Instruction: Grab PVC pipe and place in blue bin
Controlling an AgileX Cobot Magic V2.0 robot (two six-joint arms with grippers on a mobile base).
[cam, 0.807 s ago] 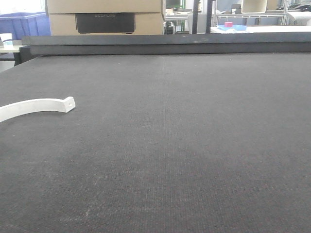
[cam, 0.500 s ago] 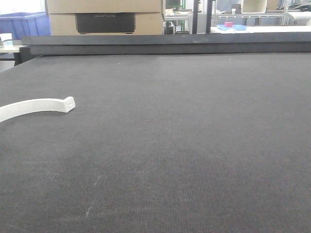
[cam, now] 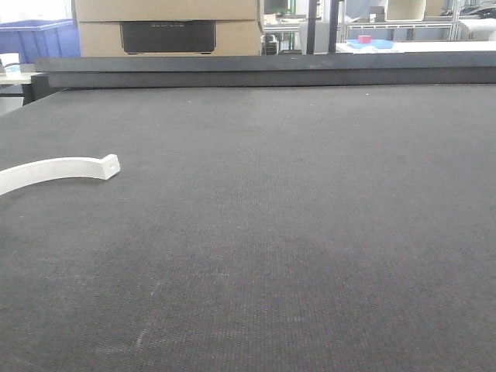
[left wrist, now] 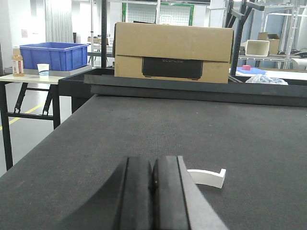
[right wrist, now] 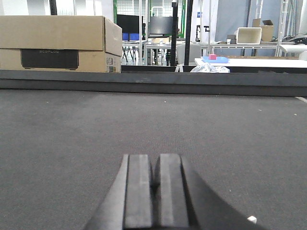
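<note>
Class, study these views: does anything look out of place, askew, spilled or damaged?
Nothing stands out. The white pipe lies flat on the dark mat, the blue bin sits upright on a side table, and the left gripper and right gripper are shut and empty.

1. The slim white curved plastic PVC pipe (cam: 54, 172) lies flat on the dark felt-topped table (cam: 310, 232), at 9 o'clock in the front view, near the left edge.
2. In the left wrist view, it sits at the lower right, just beside the left gripper (left wrist: 153, 165).
3. The brown cardboard box (cam: 167, 27) stands behind the table's far rim, at 11 o'clock.
4. The blue plastic bin (left wrist: 53, 55) rests on a pale-topped side table (left wrist: 29, 76), at 10 o'clock, left of the box.
</note>
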